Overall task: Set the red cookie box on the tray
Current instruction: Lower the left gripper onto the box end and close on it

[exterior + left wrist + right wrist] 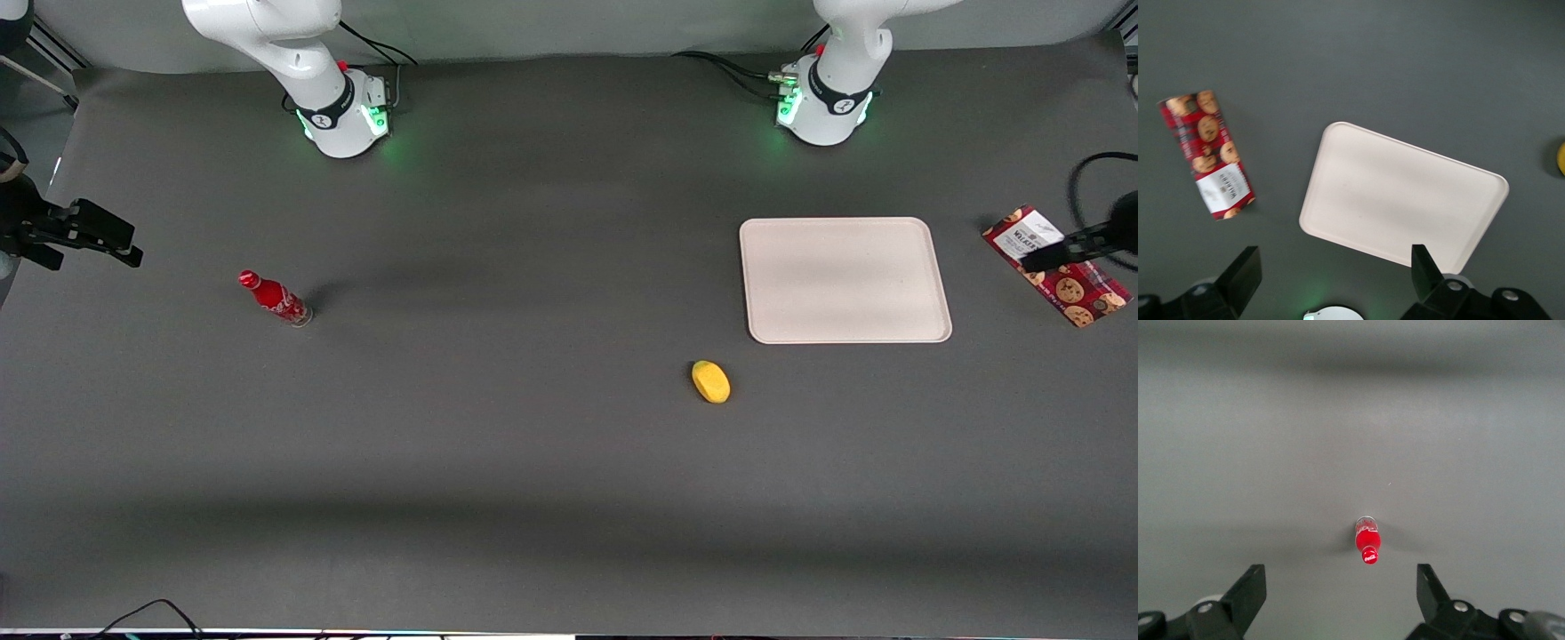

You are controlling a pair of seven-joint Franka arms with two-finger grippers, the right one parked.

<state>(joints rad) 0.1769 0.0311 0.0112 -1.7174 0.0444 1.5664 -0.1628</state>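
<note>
The red cookie box [1080, 289] lies flat on the dark table beside the tray [845, 280], at the working arm's end of the table. It is a dark-red tartan carton with cookie pictures and a white label at one end. The cream tray holds nothing. My left gripper [1053, 253] hangs high above the table, and in the front view its dark fingers cross over the box. The left wrist view looks down on the box [1208, 155] and the tray [1405, 200]. The gripper [1336, 267] is open there, with nothing between its fingers.
A yellow lemon-like object [710, 381] lies nearer the front camera than the tray, its edge also showing in the left wrist view [1561, 158]. A small red bottle [274, 298] lies toward the parked arm's end. Black cables and camera mounts sit at the table's ends.
</note>
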